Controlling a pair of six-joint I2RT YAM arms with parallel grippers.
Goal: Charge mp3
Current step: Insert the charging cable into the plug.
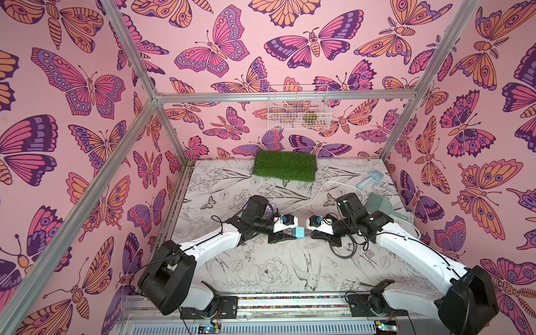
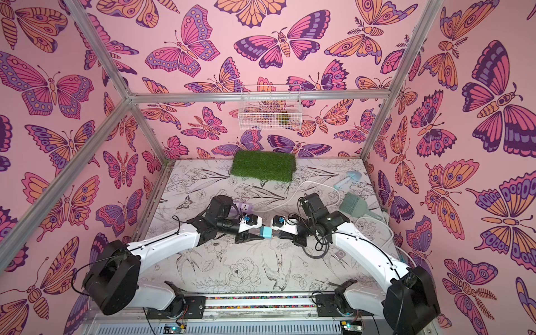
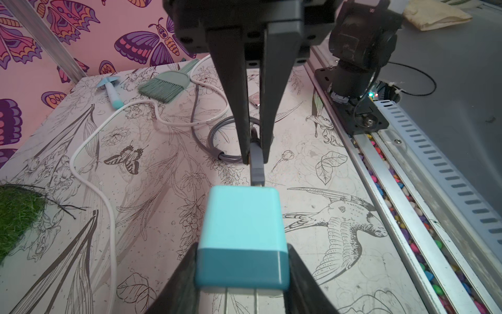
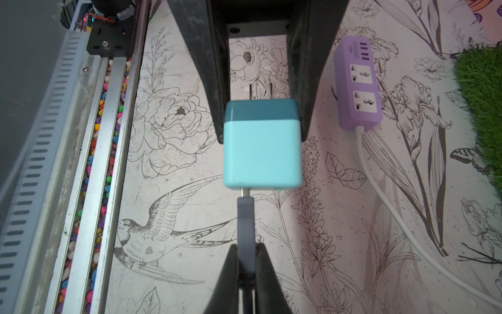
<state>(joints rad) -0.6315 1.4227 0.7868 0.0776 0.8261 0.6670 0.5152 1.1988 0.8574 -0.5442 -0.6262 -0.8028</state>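
My left gripper [image 3: 243, 246] is shut on a teal charger block [image 3: 241, 217], held above the table [image 1: 261, 261] with its two prongs pointing back toward the wrist. My right gripper [image 4: 245, 244] is shut on a grey USB plug [image 4: 245, 214]. The plug's metal tip meets the charger block's [image 4: 262, 152] port face, and a little bare metal still shows. In both top views the two grippers meet tip to tip at the charger block [image 1: 298, 233] [image 2: 266, 233]. The plug's grey cable [image 3: 217, 136] coils on the table toward a small pink mp3 [image 3: 255, 99].
A purple power strip [image 4: 357, 89] lies behind my left arm, and its white cord [image 3: 108, 114] snakes across the table. A green brush [image 1: 378, 204] and a blue mushroom toy [image 1: 369, 179] lie at the right. A grass mat [image 1: 285, 165] lies at the back, under a wire basket [image 1: 298, 107].
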